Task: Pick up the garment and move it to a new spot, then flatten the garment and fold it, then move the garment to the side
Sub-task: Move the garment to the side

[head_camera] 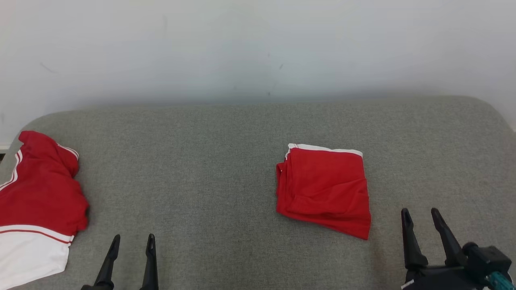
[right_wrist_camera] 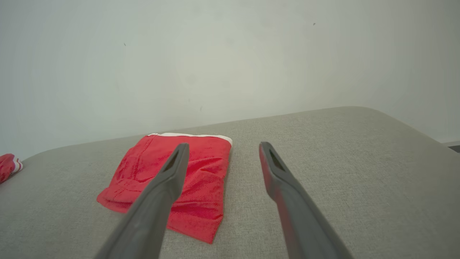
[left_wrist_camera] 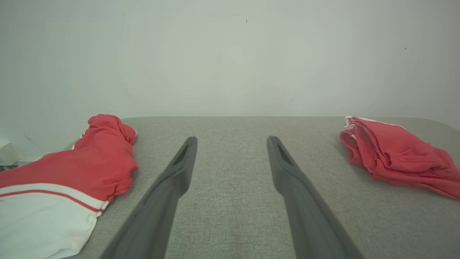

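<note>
Red sleeveless jersey (head_camera: 38, 193), white panels, striped trim: bunched at left end of grey fabric bench (head_camera: 209, 161); folded white-edged red garment (head_camera: 324, 187) right of centre; left pincer (head_camera: 134, 238) and right pincer (head_camera: 420, 212) both wide open, empty

The light was bright, soft and even in all three views, with no glare and no hard-edged shadow. In the head view the grey fabric surface (head_camera: 209, 169) was sharp enough to show its weave. A faint, blurred shadow lay along the near edge of the folded red garment (head_camera: 322, 189) and beside the jersey (head_camera: 40, 189). The white wall (head_camera: 258, 48) dimmed slightly toward its foot. In the left wrist view the colours were washed out and the reds looked coral. In both wide-angle wrist views the wall greyed toward the corners. The fingers of the left pincer (left_wrist_camera: 231, 140) and right pincer (right_wrist_camera: 223, 145) were soft and out of focus near the bottom edge.
</note>
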Motion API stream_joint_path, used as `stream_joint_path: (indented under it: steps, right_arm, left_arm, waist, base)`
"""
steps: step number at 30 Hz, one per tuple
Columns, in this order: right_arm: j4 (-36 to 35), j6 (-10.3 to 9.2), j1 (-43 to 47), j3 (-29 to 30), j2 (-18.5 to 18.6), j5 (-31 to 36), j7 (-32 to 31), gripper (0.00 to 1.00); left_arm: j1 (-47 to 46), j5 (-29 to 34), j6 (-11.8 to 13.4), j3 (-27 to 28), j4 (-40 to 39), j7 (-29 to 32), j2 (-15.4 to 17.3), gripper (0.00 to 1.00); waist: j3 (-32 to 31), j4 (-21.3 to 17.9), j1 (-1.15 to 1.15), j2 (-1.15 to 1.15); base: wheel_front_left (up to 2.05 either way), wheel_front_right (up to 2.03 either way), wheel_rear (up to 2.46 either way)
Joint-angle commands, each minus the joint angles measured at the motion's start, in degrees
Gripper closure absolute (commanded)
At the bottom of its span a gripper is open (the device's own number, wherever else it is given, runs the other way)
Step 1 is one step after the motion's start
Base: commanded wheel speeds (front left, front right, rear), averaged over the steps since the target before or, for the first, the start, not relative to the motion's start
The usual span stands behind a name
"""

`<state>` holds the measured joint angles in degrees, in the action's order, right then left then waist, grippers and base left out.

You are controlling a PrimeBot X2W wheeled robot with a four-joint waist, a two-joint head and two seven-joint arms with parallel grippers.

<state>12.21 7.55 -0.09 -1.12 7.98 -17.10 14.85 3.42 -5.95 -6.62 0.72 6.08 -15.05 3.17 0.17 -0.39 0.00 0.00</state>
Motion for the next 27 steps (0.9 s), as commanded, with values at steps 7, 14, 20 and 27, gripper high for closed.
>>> stream_joint_path:
  steps: [7,14,20,27]
  right_arm:
    - [8.67,-0.14,-12.04,-0.95,3.35,0.45,-4.21,0.0]
    - [20.12,-0.14,-22.63,-1.1,6.15,-0.82,-7.78,0.0]
    - [28.91,-0.14,-28.82,-4.74,6.85,-2.46,-9.37,0.0]
    - [37.85,-0.14,-32.58,-8.05,6.27,-3.9,-11.16,0.0]
  left_arm:
    - [-3.23,-0.82,0.12,-1.82,-0.15,-0.19,-0.23,0.0]
    - [-6.87,-1.97,0.36,-3.9,0.74,-0.19,-0.29,0.0]
    - [-9.36,-2.64,0.71,-5.52,1.43,-0.19,-0.3,0.0]
    - [-10.77,-3.1,1.1,-6.26,1.98,-0.19,-0.29,0.0]
  waist:
    - [4.23,2.35,0.0,0.0]
    - [8.96,6.19,0.0,0.0]
    - [11.61,8.34,0.0,0.0]
    - [12.31,8.79,0.0,0.0]
  base:
    - [0.0,0.0,0.0]
    - [0.0,0.0,0.0]
    - [0.0,0.0,0.0]
    - [0.0,0.0,0.0]
